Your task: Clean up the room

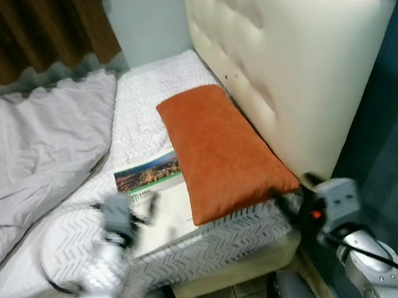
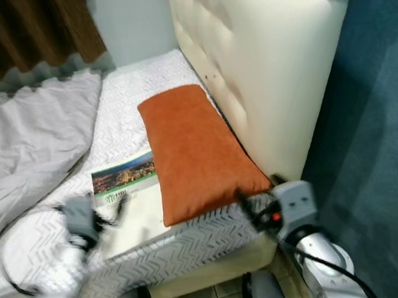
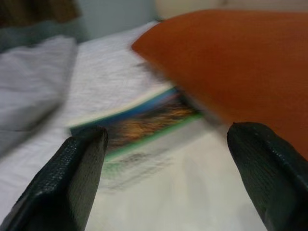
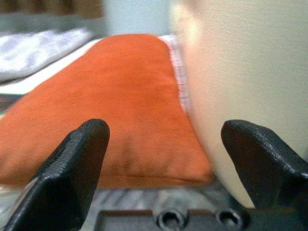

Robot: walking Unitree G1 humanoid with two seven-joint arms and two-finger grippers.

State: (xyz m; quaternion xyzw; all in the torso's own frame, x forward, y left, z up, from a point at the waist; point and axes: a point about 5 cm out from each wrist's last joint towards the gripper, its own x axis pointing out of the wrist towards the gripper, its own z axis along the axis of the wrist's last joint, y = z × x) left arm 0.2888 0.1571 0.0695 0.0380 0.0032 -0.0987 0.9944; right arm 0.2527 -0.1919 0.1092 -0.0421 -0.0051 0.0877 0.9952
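Left hand (image 3: 163, 178), fingers spread wide, nears the booklet (image 1: 148, 173) at lower-left centre; slide under its free edge, clear of the orange pillow (image 1: 221, 150).

Left arm (image 1: 102, 275) blurred, reaching forward from near left, left hand (image 3: 166, 178) with its two black fingers (image 3: 67, 185) spread wide, right arm (image 1: 366, 259) at near right, right hand (image 4: 163, 168) pointing forward, fingers (image 4: 72, 168) likewise parted

Left gripper (image 1: 150, 206) motion-blurred, booklet (image 1: 149, 175) print unreadable — its right edge under the orange pillow (image 1: 221, 150)
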